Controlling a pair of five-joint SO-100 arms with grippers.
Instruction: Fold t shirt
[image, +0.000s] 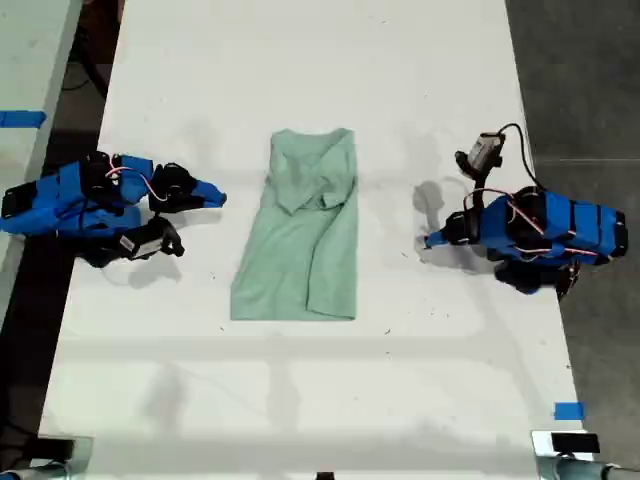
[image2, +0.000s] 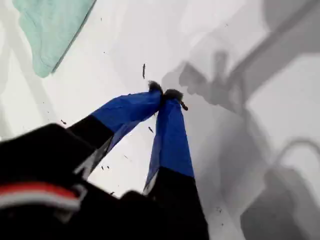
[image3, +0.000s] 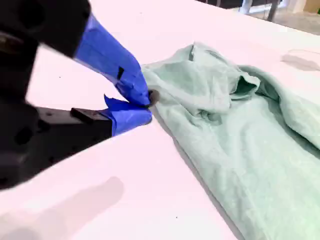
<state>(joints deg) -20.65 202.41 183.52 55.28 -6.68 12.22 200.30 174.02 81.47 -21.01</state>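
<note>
- The t shirt (image: 305, 232) is a pale mint-green cloth garment, folded into a long narrow strip.
- It lies flat on the white bench (image: 400, 80), near the middle in the exterior view, running from far to near.
- Its far end is narrower and bunched, with creases and a turned-over flap; the near end is wider and smoother, with a straight edge.
- Nothing holds it.
</note>
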